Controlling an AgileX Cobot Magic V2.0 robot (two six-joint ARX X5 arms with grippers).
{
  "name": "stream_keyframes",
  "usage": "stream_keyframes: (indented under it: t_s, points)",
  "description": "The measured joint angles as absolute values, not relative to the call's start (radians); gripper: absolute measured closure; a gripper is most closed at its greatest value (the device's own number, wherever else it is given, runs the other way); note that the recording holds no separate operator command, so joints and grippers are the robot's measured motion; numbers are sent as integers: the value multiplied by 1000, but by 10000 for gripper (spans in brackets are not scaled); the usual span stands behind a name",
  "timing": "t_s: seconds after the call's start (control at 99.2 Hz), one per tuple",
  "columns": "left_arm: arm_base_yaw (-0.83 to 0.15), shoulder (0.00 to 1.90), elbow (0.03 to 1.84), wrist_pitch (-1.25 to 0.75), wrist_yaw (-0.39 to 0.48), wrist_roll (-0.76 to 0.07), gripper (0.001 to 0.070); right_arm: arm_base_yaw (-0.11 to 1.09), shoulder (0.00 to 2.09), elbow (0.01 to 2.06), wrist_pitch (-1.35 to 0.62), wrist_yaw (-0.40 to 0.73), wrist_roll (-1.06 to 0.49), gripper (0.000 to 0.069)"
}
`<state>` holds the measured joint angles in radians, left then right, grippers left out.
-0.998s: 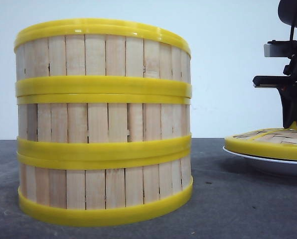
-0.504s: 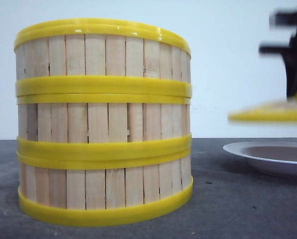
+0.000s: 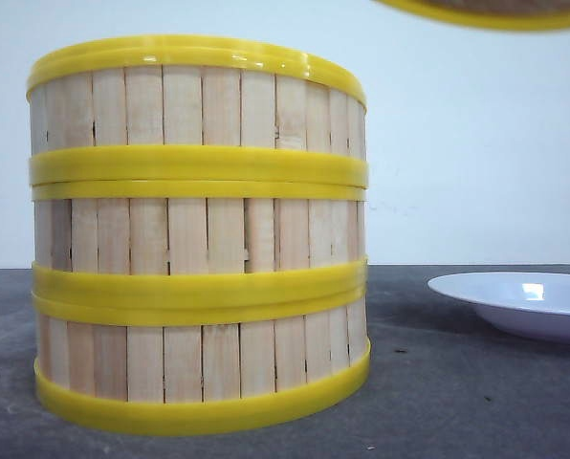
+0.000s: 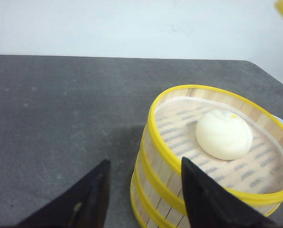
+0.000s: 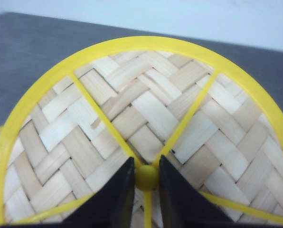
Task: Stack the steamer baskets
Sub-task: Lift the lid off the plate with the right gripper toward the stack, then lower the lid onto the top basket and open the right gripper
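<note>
Three steamer baskets stand stacked on the dark table, filling the left of the front view. The top basket is uncovered, with a white bun on its cloth liner. My left gripper hangs open above the stack's side, one finger over the table and the other over the top rim, holding nothing. My right gripper is shut on the yellow knob of the woven lid. Only the lid's yellow edge shows at the top right of the front view, high above the plate.
A white plate lies on the table to the right of the stack, with nothing on it. A pale wall stands behind the table's far edge.
The right gripper has lifted the lid off the white plate and carried it upward and leftward, almost out of the front view. The stack has not moved.
</note>
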<state>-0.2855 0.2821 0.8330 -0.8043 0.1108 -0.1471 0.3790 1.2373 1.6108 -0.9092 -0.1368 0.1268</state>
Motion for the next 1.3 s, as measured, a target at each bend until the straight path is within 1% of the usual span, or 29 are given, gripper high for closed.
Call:
stream_keyframes:
  t_s: [0.171,0.413,0.625,0.847,1.301]
  points:
    - [-286,282,833,-804,111,-147,434,541,1316,1706,-927,-136,127,633]
    - [-286,282,833,-805,111,-147,434,730,1444,1732,-931,-126,118,633]
    - [-286,282,833,-816,110,-147,434,846,1539,1732,-930,-48,87,633]
    - [-286,282,833,-830,111,-147,434,897,1606,1733,-927,-23,64,633]
    - [-286,282,833,-834,110,-147,434,903,1633,1733,-901,-22,56,633]
